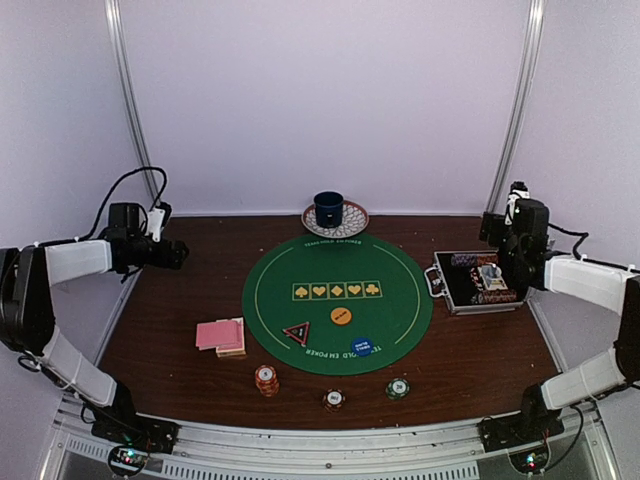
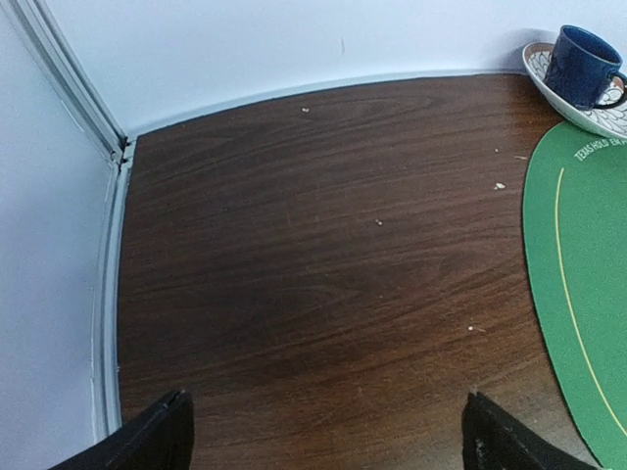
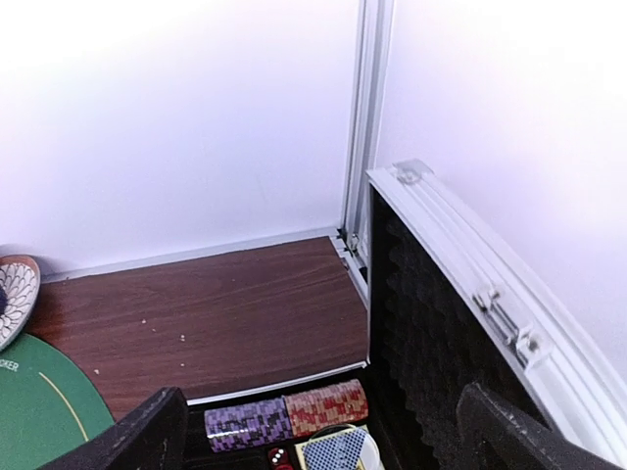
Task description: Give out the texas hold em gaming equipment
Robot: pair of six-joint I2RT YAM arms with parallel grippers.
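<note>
Wooden table (image 1: 480, 350); left fingers (image 2: 147, 441) and right fingers (image 3: 137, 436) apart, empty; open case (image 3: 431, 323), contents cut off below.

**Mat in the middle, case out right**

The round green felt mat (image 1: 337, 275) sits mid-table. On its near half are the black-red triangle marker (image 1: 296, 333) left, the orange marker disc (image 1: 341, 316) centre and the blue marker disc (image 1: 362, 346) right. The dark blue cup (image 1: 328, 208) is on the patterned saucer (image 1: 352, 223) just beyond the mat. Pink-backed playing cards (image 1: 222, 335) lie left, three stacks of striped poker chips (image 1: 334, 399) near, and the open metal-framed chip case (image 1: 462, 293) right.
</note>
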